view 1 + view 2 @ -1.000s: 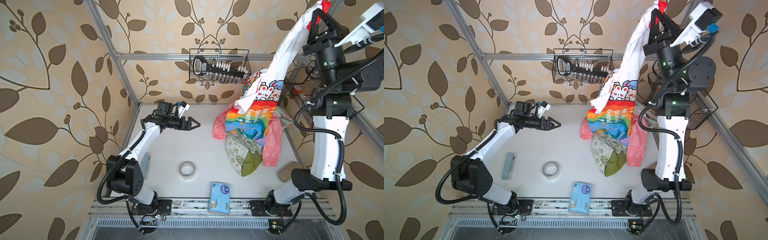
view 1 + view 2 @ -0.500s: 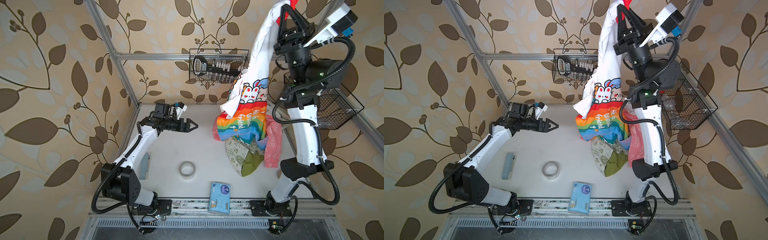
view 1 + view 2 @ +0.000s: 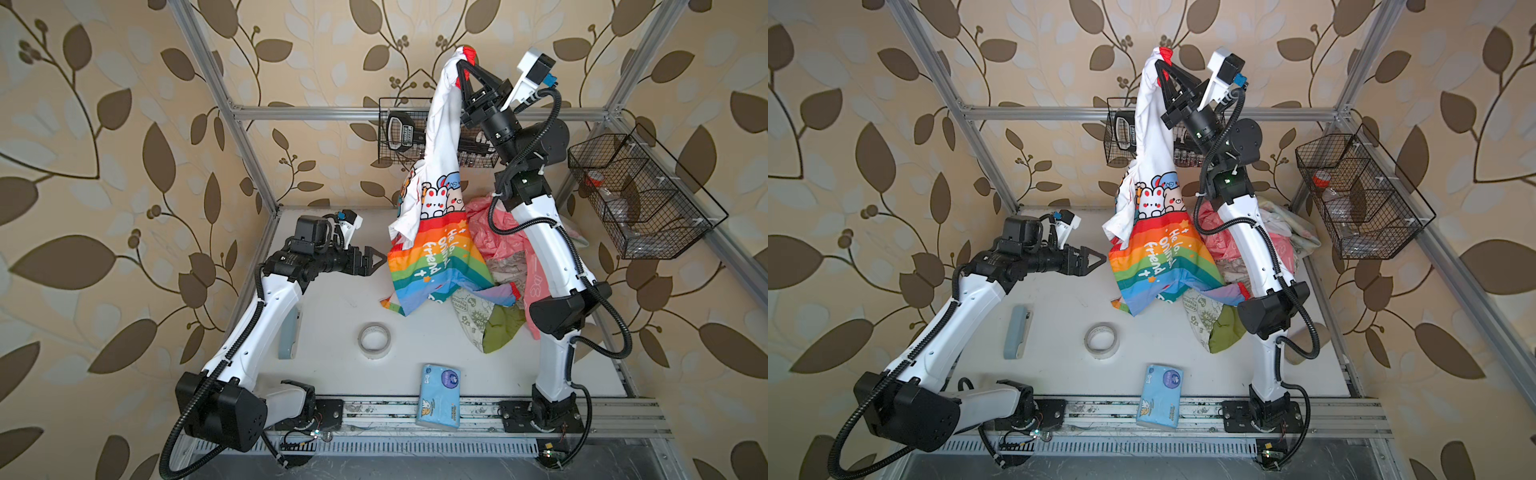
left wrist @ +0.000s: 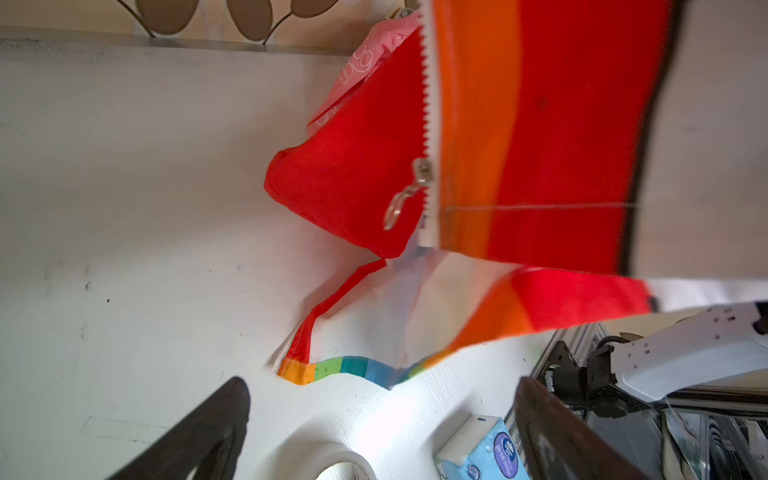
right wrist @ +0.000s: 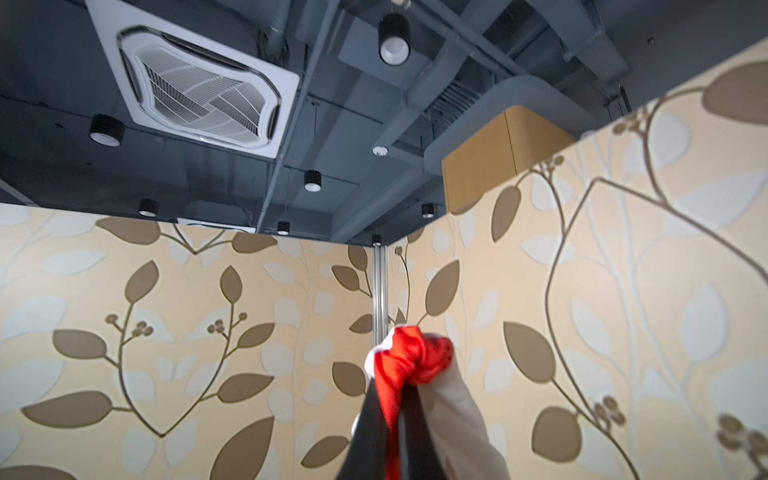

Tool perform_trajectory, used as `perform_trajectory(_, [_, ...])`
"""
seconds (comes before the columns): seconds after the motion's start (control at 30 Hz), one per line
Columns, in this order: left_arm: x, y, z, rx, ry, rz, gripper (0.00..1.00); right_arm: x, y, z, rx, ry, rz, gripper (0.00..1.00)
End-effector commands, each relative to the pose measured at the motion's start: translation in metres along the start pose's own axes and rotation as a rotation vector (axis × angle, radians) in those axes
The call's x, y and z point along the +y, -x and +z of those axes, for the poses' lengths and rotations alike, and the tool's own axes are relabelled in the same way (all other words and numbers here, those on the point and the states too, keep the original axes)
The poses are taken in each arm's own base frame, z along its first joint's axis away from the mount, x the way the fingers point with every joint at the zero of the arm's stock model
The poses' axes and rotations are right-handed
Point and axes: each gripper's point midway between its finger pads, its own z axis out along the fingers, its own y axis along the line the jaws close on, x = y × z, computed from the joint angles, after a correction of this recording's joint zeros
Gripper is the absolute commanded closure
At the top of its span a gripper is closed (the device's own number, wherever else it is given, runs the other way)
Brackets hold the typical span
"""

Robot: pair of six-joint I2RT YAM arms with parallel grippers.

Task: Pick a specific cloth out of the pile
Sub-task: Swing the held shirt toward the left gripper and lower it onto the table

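Observation:
The cloth [image 3: 440, 257] [image 3: 1158, 257], white with rainbow stripes, cartoon animals and white lettering, hangs high over the table. My right gripper [image 3: 461, 66] [image 3: 1160, 66] [image 5: 401, 390] is shut on its bunched red-trimmed top. Its rainbow hem [image 4: 345, 368] trails on the white table [image 3: 332, 307]. The pile [image 3: 492, 237] lies behind and to the right of it: pink, cream with green doodles [image 3: 469, 316] and olive [image 3: 503, 328]. My left gripper [image 3: 376, 262] [image 3: 1098, 258] [image 4: 380, 390] is open and holds nothing, just left of the hanging cloth.
A tape roll [image 3: 375, 340] and a blue tissue pack [image 3: 439, 395] lie near the front edge. A grey-blue bar [image 3: 1017, 332] lies by the left arm. Wire baskets hang on the back frame [image 3: 399, 133] and the right frame [image 3: 640, 195].
My right arm has swung left and slightly lower with the cloth, carrying it off the pile towards the table's middle. The left gripper has barely shifted.

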Motion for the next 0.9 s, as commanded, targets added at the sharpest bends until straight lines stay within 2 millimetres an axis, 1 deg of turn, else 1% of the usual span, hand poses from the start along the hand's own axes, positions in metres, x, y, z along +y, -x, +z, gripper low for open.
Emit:
perform_trajectory(0.0, [0.0, 0.001, 0.003, 0.006, 0.001, 0.021, 0.01, -0.014, -0.03, -0.009, 0.113, -0.03, 0.028, 1.0])
perform_trajectory(0.07, [0.001, 0.002, 0.007, 0.018, -0.009, 0.013, 0.01, -0.023, -0.054, -0.021, 0.212, -0.067, 0.045, 1.0])
perform_trajectory(0.17, [0.002, 0.004, 0.012, 0.028, -0.017, 0.007, 0.01, -0.028, -0.086, -0.045, 0.356, -0.126, 0.06, 1.0])
perform_trajectory(0.27, [0.003, 0.005, 0.015, 0.03, -0.023, 0.011, 0.01, -0.035, -0.123, -0.081, 0.513, -0.22, 0.089, 1.0])
perform_trajectory(0.33, [0.004, 0.008, 0.017, 0.033, -0.028, 0.014, 0.01, -0.037, -0.151, -0.111, 0.633, -0.279, 0.118, 1.0])
perform_trajectory(0.4, [0.004, 0.009, 0.019, 0.036, -0.034, 0.016, 0.01, -0.037, -0.175, -0.14, 0.732, -0.34, 0.153, 1.0])
perform_trajectory(0.47, [0.004, 0.011, 0.021, 0.039, -0.041, 0.014, 0.01, -0.032, -0.195, -0.169, 0.824, -0.382, 0.191, 1.0])
perform_trajectory(0.53, [0.003, 0.012, 0.024, 0.046, -0.054, 0.01, 0.01, -0.028, -0.219, -0.201, 0.946, -0.431, 0.243, 1.0])
perform_trajectory(0.63, [0.001, 0.013, 0.028, 0.054, -0.083, 0.005, 0.02, -0.016, -0.254, -0.241, 1.142, -0.452, 0.329, 1.0])
perform_trajectory(0.67, [0.001, 0.014, 0.029, 0.057, -0.089, 0.002, 0.02, -0.013, -0.264, -0.251, 1.201, -0.462, 0.348, 1.0])
perform_trajectory(0.73, [0.0, 0.016, 0.031, 0.056, -0.098, -0.002, 0.02, -0.008, -0.289, -0.279, 1.345, -0.494, 0.39, 1.0])
perform_trajectory(0.87, [-0.002, 0.017, 0.032, 0.055, -0.115, -0.011, 0.03, -0.004, -0.323, -0.333, 1.582, -0.574, 0.458, 1.0])
